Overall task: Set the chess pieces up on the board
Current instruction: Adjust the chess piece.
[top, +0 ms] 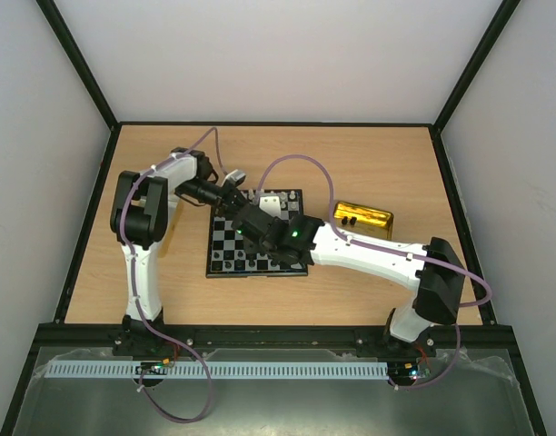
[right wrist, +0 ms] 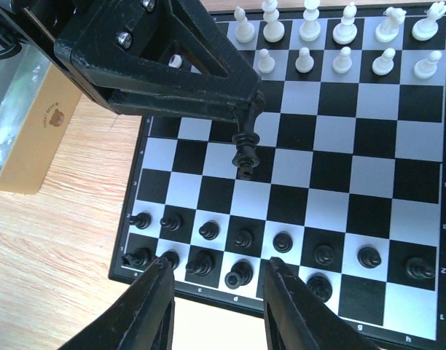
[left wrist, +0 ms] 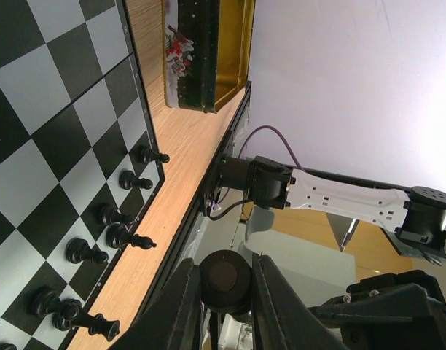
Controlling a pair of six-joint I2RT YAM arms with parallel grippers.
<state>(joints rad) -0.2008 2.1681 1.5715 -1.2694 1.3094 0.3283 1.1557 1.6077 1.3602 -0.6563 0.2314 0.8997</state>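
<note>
Pinches one black chess piece (right wrist: 245,154) by its base in the left jaws: slim, glossy, lathe-turned, over a mid-board square. Spreads the right jaws partway, empty, above the near black ranks (right wrist: 282,242). Faces white pieces (right wrist: 342,61) across the checkered board (right wrist: 354,168) on the wood-grain counter (right wrist: 55,248). Crosses both arms over the board in the top view, hiding much of it, with a shiny gold tray (top: 364,218) just beside, on its right.

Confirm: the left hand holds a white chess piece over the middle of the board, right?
No: the chess piece in the left hand is black, not white, held over the middle of the board. The right wrist view shows it.
</note>
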